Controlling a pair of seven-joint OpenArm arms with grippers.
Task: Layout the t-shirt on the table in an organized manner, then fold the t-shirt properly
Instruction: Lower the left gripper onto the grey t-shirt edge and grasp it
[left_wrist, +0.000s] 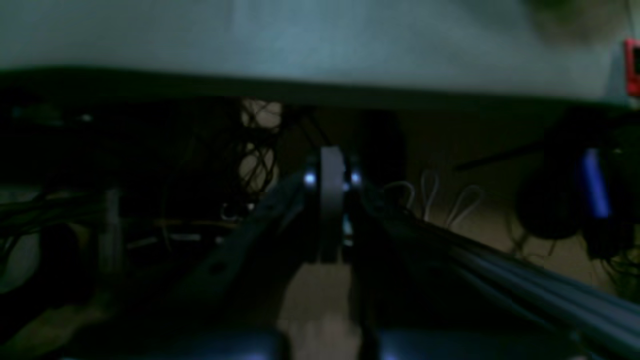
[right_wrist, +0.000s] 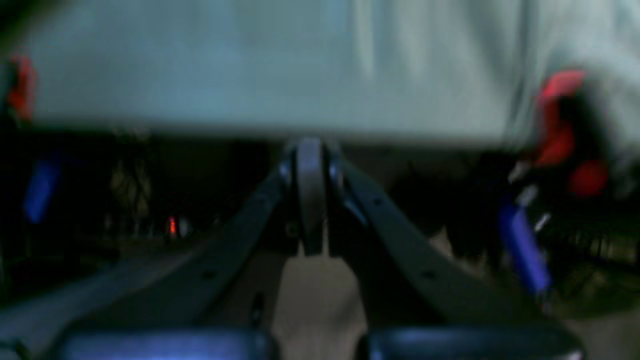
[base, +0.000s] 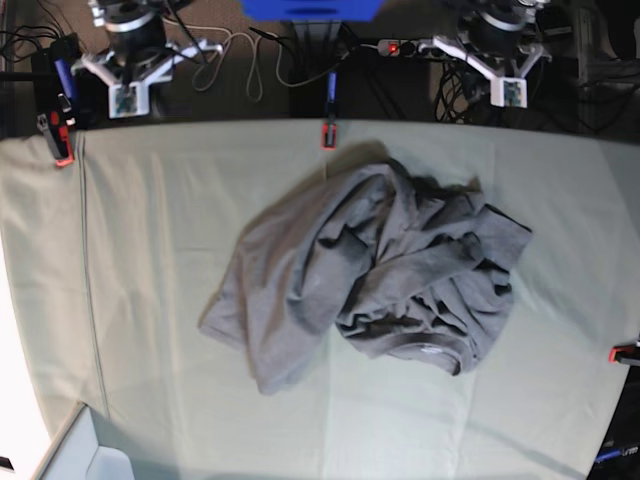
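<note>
Lying crumpled: t-shirt (base: 375, 275), mid surface (base: 150, 300)
Left claw (base: 510, 92): closed tight, holding nothing, beyond the far edge
Right claw (base: 125, 98): likewise, closed, holding nothing

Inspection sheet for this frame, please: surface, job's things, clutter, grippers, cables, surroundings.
Surface: table under pale green cloth, faint creases, red clamps on its edges.
Job's things: t-shirt crumpled mid-table, not laid out, unfolded.
Clutter: nothing seen.
Grippers: left gripper and right gripper shut, empty, moving beyond the far edge.
Cables: white cables on the floor behind the table.
Surroundings: blue object at the far side, dark floor.
</note>
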